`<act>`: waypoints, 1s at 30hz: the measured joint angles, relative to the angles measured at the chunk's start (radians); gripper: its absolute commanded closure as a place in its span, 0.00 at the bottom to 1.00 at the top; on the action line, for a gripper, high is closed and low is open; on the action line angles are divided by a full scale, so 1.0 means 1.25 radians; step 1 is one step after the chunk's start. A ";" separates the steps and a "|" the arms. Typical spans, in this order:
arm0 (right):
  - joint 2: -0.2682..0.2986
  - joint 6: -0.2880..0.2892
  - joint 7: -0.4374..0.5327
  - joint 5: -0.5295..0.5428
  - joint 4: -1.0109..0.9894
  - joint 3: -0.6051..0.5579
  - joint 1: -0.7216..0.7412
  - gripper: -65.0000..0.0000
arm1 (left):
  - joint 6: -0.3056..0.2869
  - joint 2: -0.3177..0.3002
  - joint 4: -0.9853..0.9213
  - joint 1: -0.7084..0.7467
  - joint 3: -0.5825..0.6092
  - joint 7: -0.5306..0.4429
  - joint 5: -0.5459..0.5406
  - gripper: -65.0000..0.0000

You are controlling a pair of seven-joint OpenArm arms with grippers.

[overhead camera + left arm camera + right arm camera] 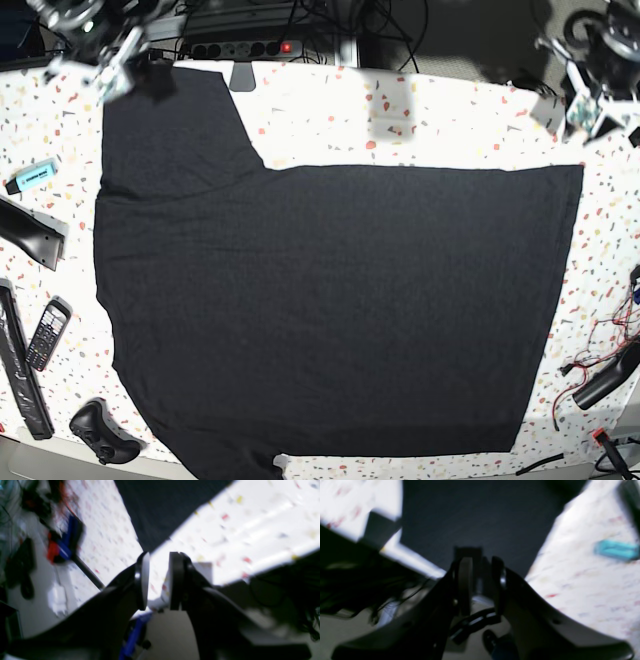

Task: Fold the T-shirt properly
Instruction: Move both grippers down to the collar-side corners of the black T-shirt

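Both tools stand narrowly apart, empty — left tool (159,580) above tabletop, right tool (482,586) above T-shirt (330,300).

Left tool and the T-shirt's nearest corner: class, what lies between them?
Only bare speckled tabletop separates the left tool from the black T-shirt corner, shown in the left wrist view.

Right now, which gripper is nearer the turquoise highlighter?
Right. The right gripper hangs over the T-shirt sleeve at the far corner, close to the highlighter. The left gripper is off the opposite far corner, across the table.
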 measured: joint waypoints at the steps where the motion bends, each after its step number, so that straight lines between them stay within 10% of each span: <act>1: 0.000 -0.003 -0.020 0.000 0.012 0.013 0.010 0.79 | -0.015 -0.013 -0.005 -0.013 0.000 -0.006 0.015 0.73; 13: -0.002 -0.005 -0.085 0.003 0.069 0.099 0.029 0.79 | -0.031 -0.155 -0.239 -0.204 0.271 -0.067 0.182 0.69; 30: -0.002 -0.005 -0.097 0.002 0.070 0.145 0.029 0.79 | -0.005 -0.162 -0.570 -0.499 0.435 -0.141 0.195 0.69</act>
